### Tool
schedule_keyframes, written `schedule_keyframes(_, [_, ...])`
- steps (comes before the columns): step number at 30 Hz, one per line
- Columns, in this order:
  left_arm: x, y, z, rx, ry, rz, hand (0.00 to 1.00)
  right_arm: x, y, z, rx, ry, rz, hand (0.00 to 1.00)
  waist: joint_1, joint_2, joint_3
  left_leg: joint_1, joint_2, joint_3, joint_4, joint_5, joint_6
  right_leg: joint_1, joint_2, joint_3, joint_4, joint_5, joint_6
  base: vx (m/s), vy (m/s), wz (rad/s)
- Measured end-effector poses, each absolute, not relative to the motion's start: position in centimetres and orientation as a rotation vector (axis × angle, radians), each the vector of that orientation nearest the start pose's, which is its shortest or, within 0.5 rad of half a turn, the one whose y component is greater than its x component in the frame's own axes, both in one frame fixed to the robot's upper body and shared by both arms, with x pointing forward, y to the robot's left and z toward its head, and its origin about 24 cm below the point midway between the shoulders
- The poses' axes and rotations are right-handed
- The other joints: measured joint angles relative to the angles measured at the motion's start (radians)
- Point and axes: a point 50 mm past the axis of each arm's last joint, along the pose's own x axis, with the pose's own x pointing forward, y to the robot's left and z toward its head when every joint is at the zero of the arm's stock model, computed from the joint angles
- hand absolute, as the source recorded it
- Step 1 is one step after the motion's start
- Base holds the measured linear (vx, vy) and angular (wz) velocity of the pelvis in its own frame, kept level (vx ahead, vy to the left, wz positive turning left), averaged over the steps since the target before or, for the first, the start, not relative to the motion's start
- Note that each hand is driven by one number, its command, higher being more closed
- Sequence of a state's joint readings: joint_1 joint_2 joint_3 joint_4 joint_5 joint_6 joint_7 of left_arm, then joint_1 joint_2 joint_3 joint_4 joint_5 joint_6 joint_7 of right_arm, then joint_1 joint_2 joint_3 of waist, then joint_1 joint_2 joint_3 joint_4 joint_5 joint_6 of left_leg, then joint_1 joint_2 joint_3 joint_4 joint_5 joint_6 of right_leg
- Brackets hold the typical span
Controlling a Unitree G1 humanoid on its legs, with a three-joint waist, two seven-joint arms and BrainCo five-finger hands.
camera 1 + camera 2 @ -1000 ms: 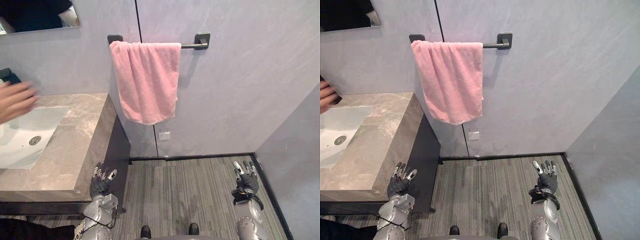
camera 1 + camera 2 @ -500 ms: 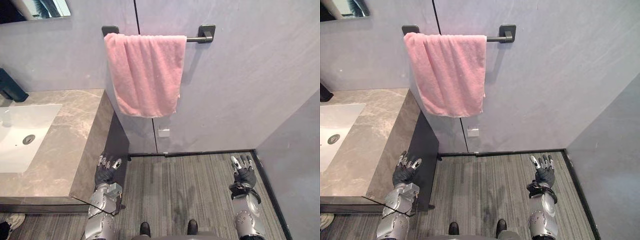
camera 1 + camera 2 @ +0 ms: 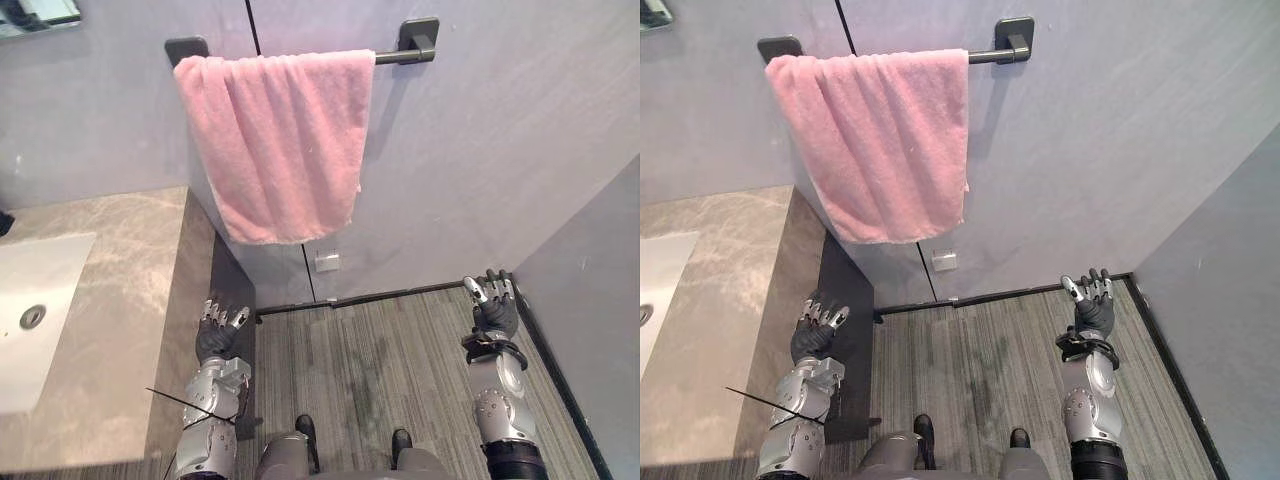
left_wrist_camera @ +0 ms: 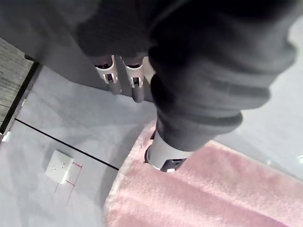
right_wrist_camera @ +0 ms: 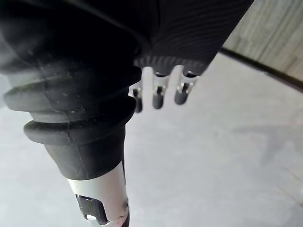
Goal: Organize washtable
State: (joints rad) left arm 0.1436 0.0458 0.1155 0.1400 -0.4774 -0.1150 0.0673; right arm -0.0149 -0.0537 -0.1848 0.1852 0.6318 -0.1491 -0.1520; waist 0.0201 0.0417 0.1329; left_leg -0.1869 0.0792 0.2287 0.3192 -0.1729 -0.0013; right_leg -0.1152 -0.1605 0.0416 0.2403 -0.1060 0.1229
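**Washtable: both hands empty, approach under way**

We find the left hand (image 3: 215, 340) low, with its fingers (image 4: 110, 75) straight and slightly apart and the thumb (image 4: 163, 158) out to the side. It holds nothing. The right hand (image 3: 494, 312) is also spread, with its fingers (image 5: 158, 92) straight and pointing at bare wall, and it too holds nothing.

The counter (image 3: 120, 290) stands just beside the left hand, on its outer side, with the top above finger level. The sink (image 3: 40, 290) lies further out the same way. The towel (image 3: 275, 150) hangs well above the left hand and slightly toward the right one. It is draped over the rail (image 3: 400, 55), gathered toward the end nearer the counter. Its lower hem slopes, and the rail end nearer the right hand is bare.

We judge the task scarcely begun, and the step in hand is a first reach, most likely for the towel.

Recommendations:
- Raise the left hand straight up past the counter edge before moving inward. The dark side panel is close to the fingertips and could snag them.
- Keep the fingers open until they bracket the hem, then close on a full fold, not a corner, since loose pile slips.
- Draw the cloth along the rail, not down off it.
- Bring the right hand across to steady the free edge; at present it is well apart from all the work
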Motion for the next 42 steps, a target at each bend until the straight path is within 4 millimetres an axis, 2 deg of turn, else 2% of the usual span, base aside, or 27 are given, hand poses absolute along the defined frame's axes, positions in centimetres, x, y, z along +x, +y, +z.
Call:
schedule_keyframes(1, [21.1,20.4,-1.2,-0.411,0.133,0.308,0.0,24.4,-21.8,1.2,0.579,0.004,-0.422,0.0,0.0,0.002,0.0,0.009,-0.002,0.008,0.001,-0.004,0.005,-0.008,-0.002,0.002,0.025,-0.001,0.002,0.31,0.234,-0.47])
schedule_keyframes(2, [21.3,20.7,-0.8,-0.395,0.119,0.304,0.0,24.4,-21.4,0.7,0.584,0.025,-0.421,0.0,-0.002,0.005,0.0,0.045,-0.009,0.027,-0.002,-0.011,0.013,-0.051,-0.016,-0.003,0.147,-0.005,0.006,0.32,0.204,-0.21])
schedule_keyframes(4, [21.9,21.1,-0.1,-0.369,0.096,0.29,0.0,24.2,-21.3,0.0,0.585,0.058,-0.426,0.0,-0.005,0.003,0.002,0.096,-0.016,0.026,-0.028,-0.016,0.024,-0.097,-0.033,-0.025,0.291,0.006,-0.011,0.29,0.125,-0.06])
schedule_keyframes(5, [22.2,21.2,0.2,-0.35,0.083,0.28,0.0,24.2,-21.2,-0.3,0.582,0.074,-0.427,0.0,-0.007,0.001,0.002,0.135,-0.017,0.023,-0.051,-0.018,0.028,-0.104,-0.036,-0.058,0.332,-0.026,-0.032,0.23,0.018,0.02])
schedule_keyframes(6, [22.5,21.4,0.5,-0.337,0.069,0.276,0.0,24.2,-20.9,-0.4,0.574,0.081,-0.413,0.0,-0.005,-0.003,0.0,0.159,-0.016,0.02,-0.07,-0.018,0.027,-0.107,-0.033,-0.083,0.322,-0.058,-0.028,0.21,-0.01,0.06])
schedule_keyframes(7, [22.6,21.5,0.7,-0.331,0.062,0.276,0.0,24.3,-20.8,-0.3,0.574,0.081,-0.404,0.0,-0.005,-0.002,0.0,0.161,-0.016,0.018,-0.077,-0.018,0.027,-0.113,-0.029,-0.093,0.3,-0.065,-0.031,0.18,-0.069,0.14])
schedule_keyframes(8, [22.9,21.7,1.1,-0.32,0.049,0.274,0.0,24.5,-20.6,-0.2,0.574,0.077,-0.392,0.0,-0.006,-0.019,-0.003,0.159,-0.016,0.012,-0.08,-0.018,0.026,-0.12,-0.011,-0.092,0.219,-0.065,-0.031,0.16,-0.118,0.25])
schedule_keyframes(9, [23.1,22.0,1.3,-0.311,0.04,0.278,0.0,24.5,-20.6,-0.2,0.575,0.074,-0.386,0.0,-0.007,-0.036,-0.006,0.147,-0.026,0.002,-0.075,-0.017,0.018,-0.113,0.007,-0.073,0.097,-0.006,-0.035,0.16,-0.141,0.31])
schedule_keyframes(10, [23.2,22.0,1.4,-0.313,0.036,0.281,0.0,24.5,-20.7,-0.1,0.571,0.072,-0.384,0.0,-0.008,-0.043,-0.004,0.144,-0.033,-0.009,-0.073,-0.018,0.013,-0.111,0.008,-0.07,0.072,0.01,-0.027,0.16,-0.162,0.28])
schedule_keyframes(11, [23.3,21.6,1.4,-0.333,0.036,0.289,0.0,24.6,-21.2,0.0,0.559,0.066,-0.39,0.0,-0.007,-0.021,0.001,0.143,-0.015,-0.024,-0.075,-0.018,-0.004,-0.088,0.023,-0.085,0.042,0.02,-0.037,0.17,-0.158,0.18])
schedule_keyframes(12, [23.3,21.7,1.6,-0.334,0.026,0.293,0.0,24.6,-21.3,0.0,0.56,0.068,-0.393,0.0,-0.006,-0.015,0.001,0.147,-0.003,-0.035,-0.079,-0.008,-0.02,-0.064,0.036,-0.097,0.009,0.026,-0.043,0.17,-0.154,0.11])
schedule_keyframes(16, [23.6,21.3,3.4,-0.355,-0.058,0.282,0.0,24.6,-22.0,0.3,0.543,0.058,-0.4,0.0,-0.008,-0.013,-0.001,0.198,0.024,-0.065,-0.15,0.007,-0.044,0.005,0.069,-0.133,-0.053,0.038,-0.061,0.13,-0.109,0.13])
schedule_keyframes(20, [23.4,21.3,5.4,-0.383,-0.165,0.338,0.0,24.5,-22.9,0.6,0.532,0.037,-0.425,0.0,-0.004,-0.013,-0.002,0.208,0.019,-0.094,-0.185,0.011,-0.05,0.037,0.067,-0.168,-0.115,0.061,-0.057,0.05,0.027,0.25])
schedule_keyframes(25, [22.9,21.9,6.4,-0.324,-0.205,0.403,0.0,24.7,-22.4,0.8,0.508,0.036,-0.405,0.0,-0.001,-0.008,-0.01,0.22,-0.008,-0.119,-0.185,0.012,-0.049,0.106,0.051,-0.187,-0.206,0.096,-0.038,0.0,0.055,0.17])
schedule_keyframes(27, [22.6,22.6,7.5,-0.283,-0.257,0.447,0.0,24.8,-21.9,1.0,0.525,0.023,-0.395,0.0,-0.002,-0.003,-0.013,0.219,-0.014,-0.122,-0.188,0.012,-0.049,0.122,0.047,-0.191,-0.24,0.117,-0.035,-0.02,0.034,0.05])
schedule_keyframes(30, [22.2,23.2,8.8,-0.235,-0.319,0.5,0.0,24.7,-21.6,0.9,0.537,0.028,-0.391,0.0,-0.003,0.0,-0.016,0.225,-0.015,-0.127,-0.197,0.013,-0.048,0.13,0.042,-0.198,-0.248,0.12,-0.035,-0.03,0.018,0.04])
schedule_keyframes(35, [21.9,24.2,9.6,-0.202,-0.357,0.548,0.0,24.8,-21.3,0.9,0.537,0.027,-0.365,0.0,-0.004,0.004,-0.021,0.234,-0.009,-0.129,-0.217,0.014,-0.047,0.141,0.053,-0.198,-0.28,0.143,-0.041,-0.04,-0.015,-0.02])
schedule_keyframes(38, [22.5,25.0,10.4,-0.135,-0.376,0.514,0.0,24.8,-21.3,0.8,0.536,0.032,-0.366,0.0,-0.004,0.007,-0.032,0.233,-0.009,-0.129,-0.221,0.022,-0.051,0.144,0.054,-0.198,-0.294,0.155,-0.045,-0.06,-0.018,-0.01])
schedule_keyframes(42, [24.8,26.4,10.2,-0.044,-0.327,0.423,0.0,24.9,-20.6,0.5,0.53,0.051,-0.326,0.0,-0.001,0.002,-0.053,0.223,-0.009,-0.12,-0.241,0.047,-0.056,0.138,0.059,-0.184,-0.333,0.186,-0.052,-0.09,-0.038,-0.09])
